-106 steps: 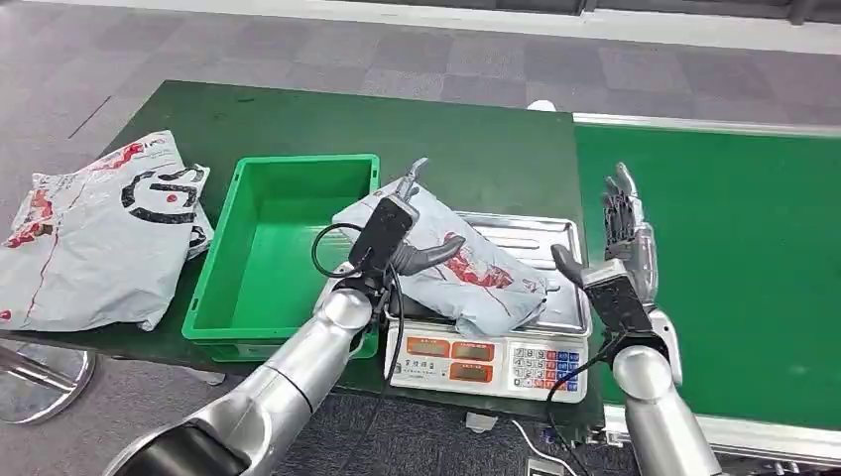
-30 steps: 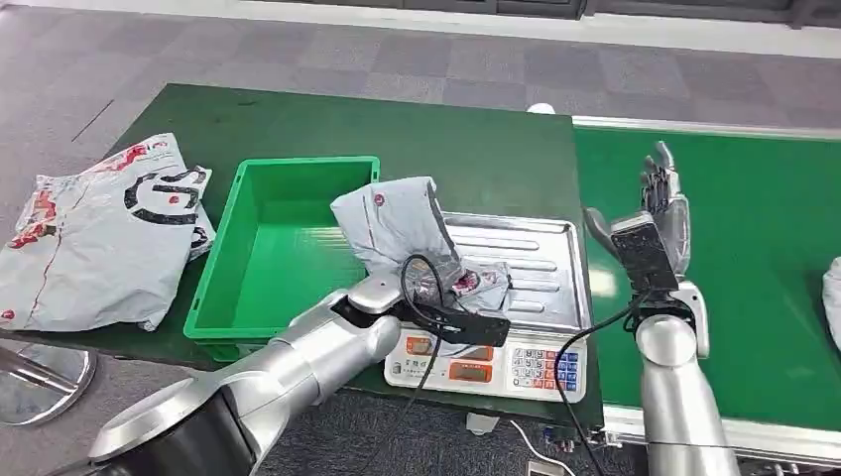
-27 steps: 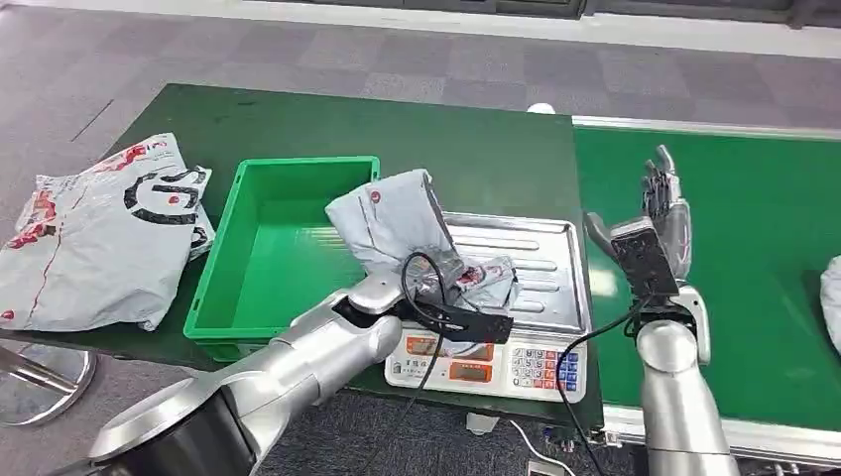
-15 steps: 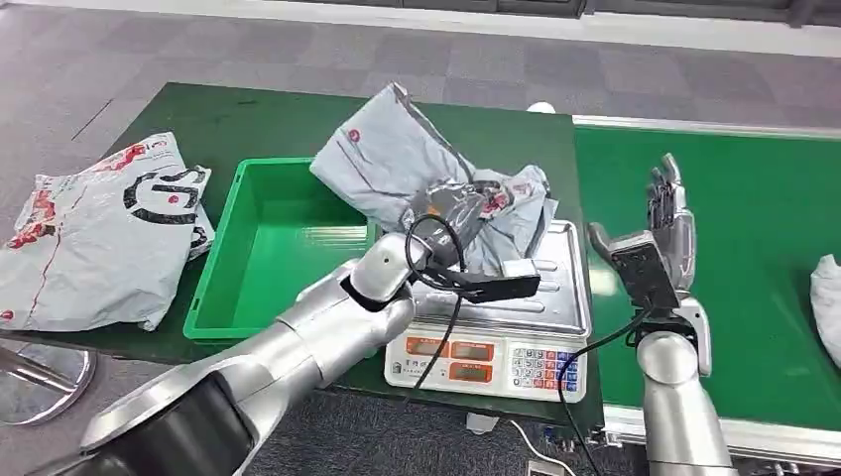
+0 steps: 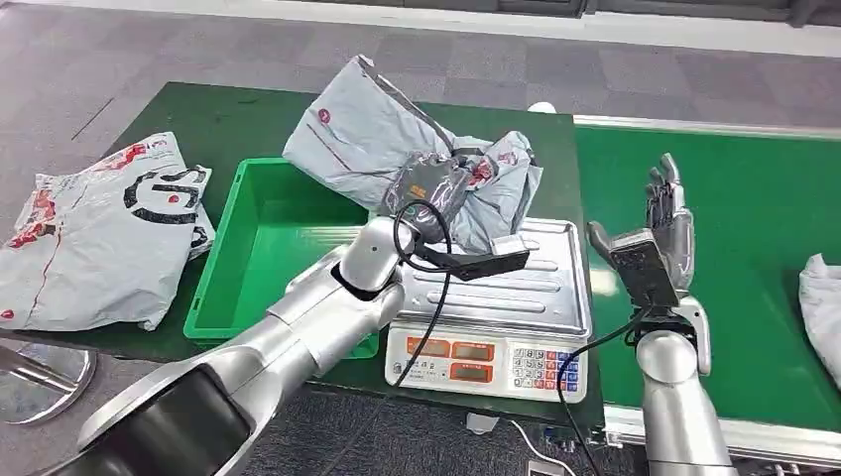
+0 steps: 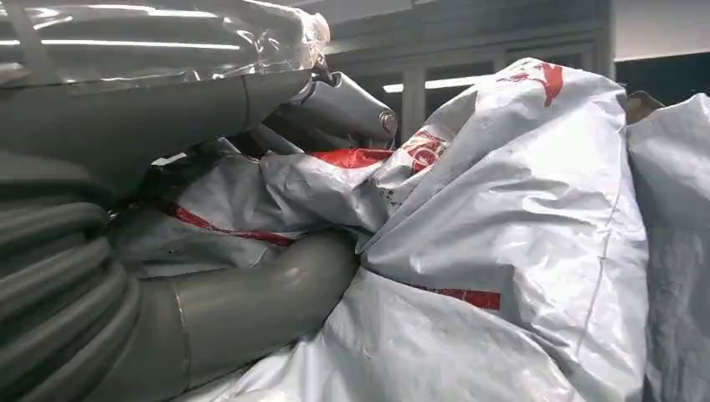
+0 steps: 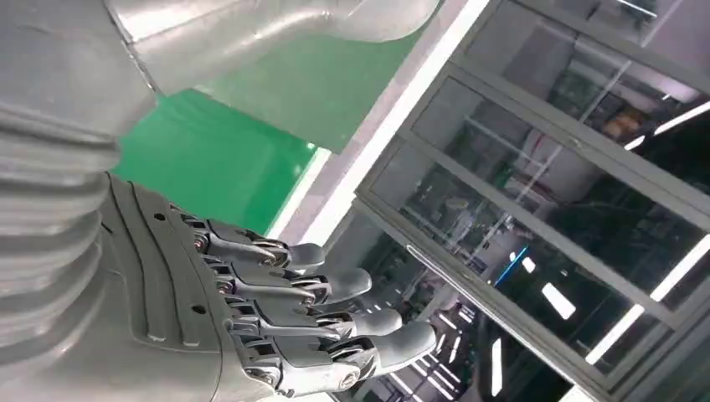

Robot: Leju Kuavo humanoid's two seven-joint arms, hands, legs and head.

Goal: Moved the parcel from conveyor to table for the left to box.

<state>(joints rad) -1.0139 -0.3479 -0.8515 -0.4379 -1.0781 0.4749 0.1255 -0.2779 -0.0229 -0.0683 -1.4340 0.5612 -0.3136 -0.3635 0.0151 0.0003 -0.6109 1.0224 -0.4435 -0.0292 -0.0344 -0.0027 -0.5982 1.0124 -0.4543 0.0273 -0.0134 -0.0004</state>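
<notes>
Gripping the grey parcel in my left hand, I hold it lifted above the scale tray and green bin; my right hand is spread, empty, over the conveyor.

I am making out no legible words or numbers: red printing on the grey parcel, a large black-and-red logo on the bags on the table, and the scale displays and keypad are all too small or blurred.
</notes>
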